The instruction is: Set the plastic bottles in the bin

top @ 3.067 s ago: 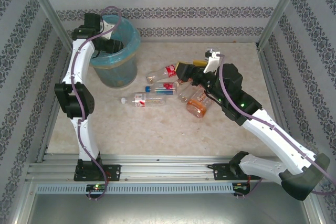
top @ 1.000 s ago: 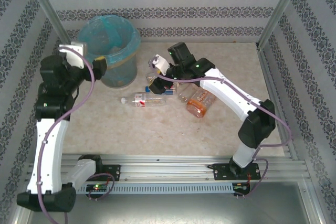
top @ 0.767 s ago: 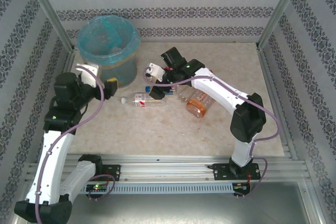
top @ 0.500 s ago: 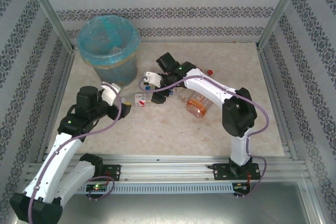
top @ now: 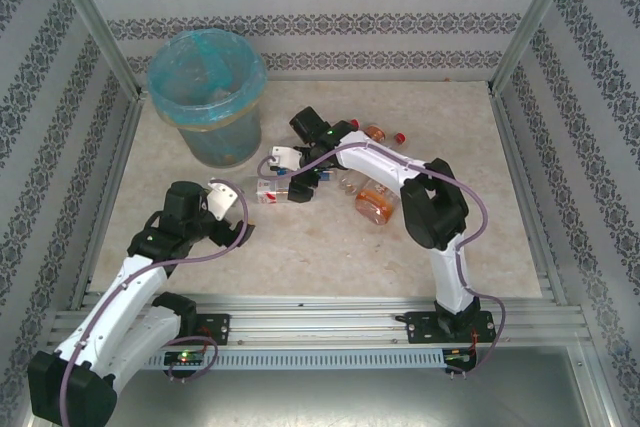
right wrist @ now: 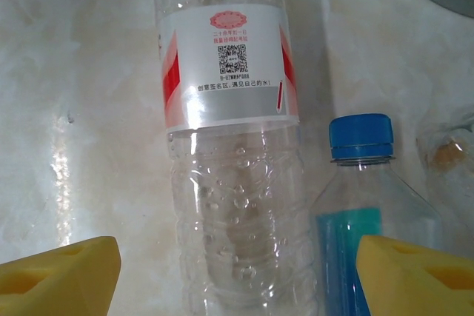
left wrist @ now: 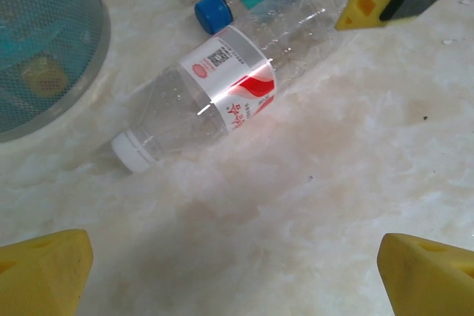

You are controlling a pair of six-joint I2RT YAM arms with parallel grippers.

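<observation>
Yellow fingertips [right wrist: 59, 275] of the right gripper [right wrist: 237, 275] sit spread wide in the lower corners of its wrist view. The clear bottle [right wrist: 229, 72] with a red-and-white label lies lengthwise between them, untouched, and a blue-capped bottle [right wrist: 361, 212] is just to its right. The left gripper [left wrist: 237, 275] is likewise spread, with the clear bottle [left wrist: 222, 101] at frame centre above its fingers, apart from them. The bin [top: 205, 137] stands upper left in the overhead view.

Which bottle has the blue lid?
The bottle with the blue label, lying beside the clear bottle with the red-and-white label, whose lid is white.
</observation>
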